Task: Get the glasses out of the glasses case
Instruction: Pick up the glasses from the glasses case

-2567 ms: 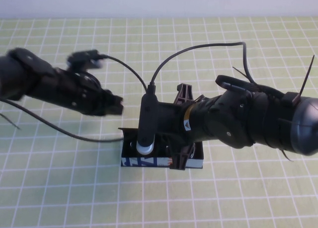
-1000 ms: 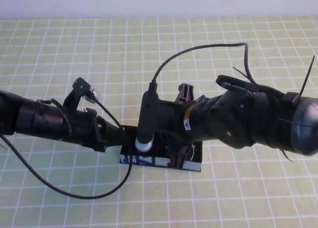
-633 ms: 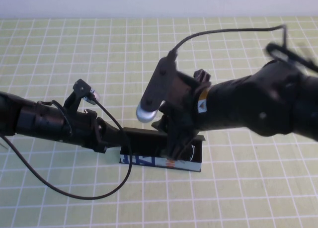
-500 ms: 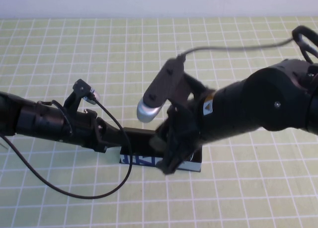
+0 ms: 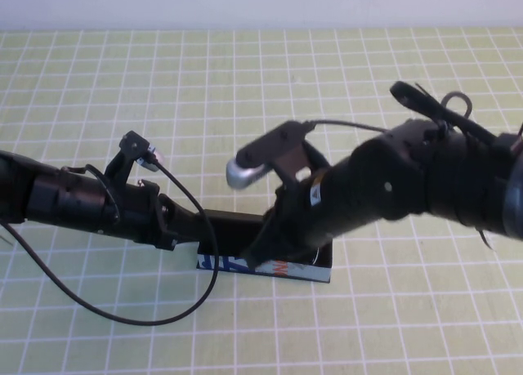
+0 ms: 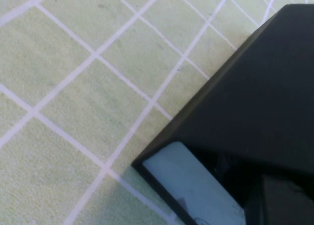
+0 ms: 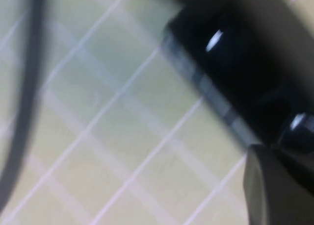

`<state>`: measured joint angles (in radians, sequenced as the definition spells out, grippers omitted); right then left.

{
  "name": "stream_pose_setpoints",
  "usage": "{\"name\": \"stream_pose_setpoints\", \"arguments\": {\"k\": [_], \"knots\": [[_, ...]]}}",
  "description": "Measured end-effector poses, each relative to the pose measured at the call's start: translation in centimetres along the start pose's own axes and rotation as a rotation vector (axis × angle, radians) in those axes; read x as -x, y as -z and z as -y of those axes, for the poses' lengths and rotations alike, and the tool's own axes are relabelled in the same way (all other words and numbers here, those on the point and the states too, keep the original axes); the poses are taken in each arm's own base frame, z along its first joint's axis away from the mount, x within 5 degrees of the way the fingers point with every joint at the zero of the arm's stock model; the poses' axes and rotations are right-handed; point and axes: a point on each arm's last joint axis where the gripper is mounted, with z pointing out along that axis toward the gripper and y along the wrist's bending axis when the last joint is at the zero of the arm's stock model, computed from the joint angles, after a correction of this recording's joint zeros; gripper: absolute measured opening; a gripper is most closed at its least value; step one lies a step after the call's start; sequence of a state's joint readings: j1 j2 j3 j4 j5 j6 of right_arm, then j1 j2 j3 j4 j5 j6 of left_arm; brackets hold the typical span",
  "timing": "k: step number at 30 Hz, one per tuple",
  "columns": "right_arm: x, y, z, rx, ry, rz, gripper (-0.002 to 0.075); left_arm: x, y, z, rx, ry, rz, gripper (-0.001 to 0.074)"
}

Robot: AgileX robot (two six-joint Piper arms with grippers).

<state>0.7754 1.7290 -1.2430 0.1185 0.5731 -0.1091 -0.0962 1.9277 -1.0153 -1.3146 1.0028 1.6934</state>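
The glasses case (image 5: pixel 304 270) lies on the green grid mat, its blue, white and orange front facing me. Its black lid (image 5: pixel 233 220) stands open behind it. My left gripper (image 5: pixel 186 230) comes in from the left and sits at the case's left end, against the lid. In the left wrist view the black lid (image 6: pixel 255 83) fills the right of the frame above a pale blue inner wall (image 6: pixel 196 186). My right gripper (image 5: pixel 263 256) points down at the case's front middle. The right wrist view shows a blurred glossy black shape (image 7: pixel 235 63); I cannot tell if it is the glasses.
The left arm's black cable (image 5: pixel 122 314) loops over the mat in front of the case's left end. The right wrist camera (image 5: pixel 261 158) juts out above the case. A pale wall edges the mat at the far side.
My right arm has shifted over the case, swung its wrist round, and now points down at the case's front. My left gripper moved in to the case's left end and stays there.
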Motion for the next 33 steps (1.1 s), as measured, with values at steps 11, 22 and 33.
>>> {"name": "stream_pose_setpoints", "arguments": {"k": [11, 22, 33], "knots": [[3.7, -1.6, 4.6, -0.049, -0.125, 0.058, -0.0016, -0.1, 0.0, 0.0, 0.000, 0.007, -0.014, -0.0004], [3.5, 3.0, 0.5, 0.167, -0.037, -0.101, -0.0016, 0.1, 0.0, -0.1, 0.008, 0.072, 0.008, -0.0004], [1.5, -0.9, 1.2, 0.100, -0.077, -0.147, -0.0016, 0.1, 0.0, -0.1, 0.009, 0.089, 0.008, -0.0004]]}}
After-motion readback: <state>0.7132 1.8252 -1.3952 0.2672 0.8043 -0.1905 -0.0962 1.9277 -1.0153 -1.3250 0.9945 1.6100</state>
